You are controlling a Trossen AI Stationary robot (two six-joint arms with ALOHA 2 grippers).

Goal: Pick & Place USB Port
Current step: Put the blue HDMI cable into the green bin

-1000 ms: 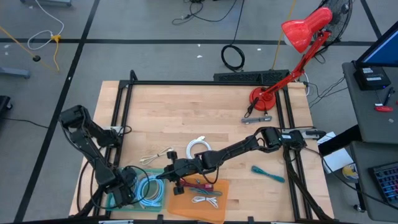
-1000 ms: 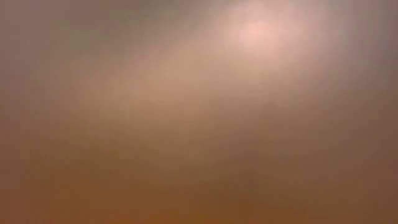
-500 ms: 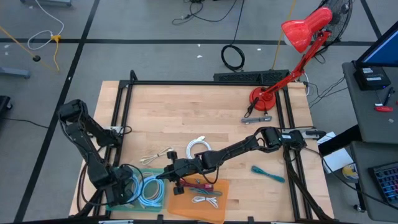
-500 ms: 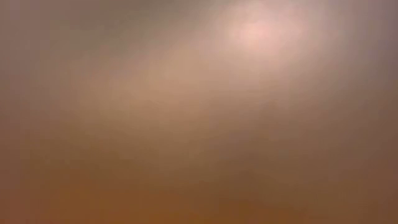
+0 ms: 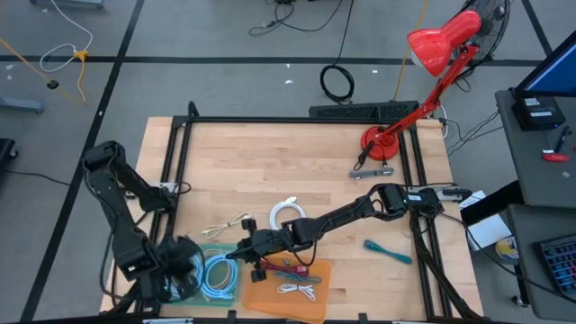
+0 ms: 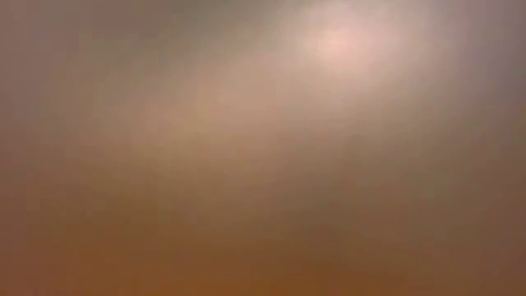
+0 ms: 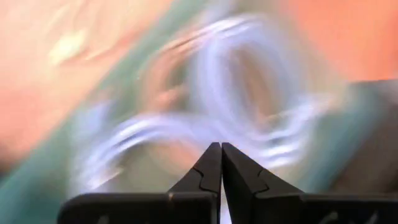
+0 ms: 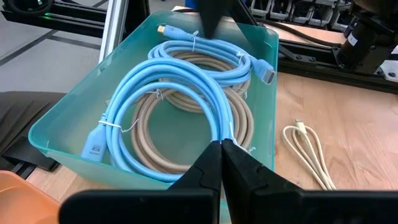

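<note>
Since a moment ago, only the left gripper [image 5: 176, 274] has moved, rising over the green bin [image 8: 255, 46]. Its fingers are pressed together, holding nothing. The right gripper [image 5: 245, 251], also pinched shut and empty, waits just beside the bin. Blue cables [image 8: 180, 68] lie coiled in the bin, right ahead of it. A shut gripper might snag a loop and drag the whole tangle out.

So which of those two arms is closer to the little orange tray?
The right. Its gripper hovers at the orange tray's far-left corner, between it and the green bin. The left gripper sits over the bin, farther from the tray.
</note>
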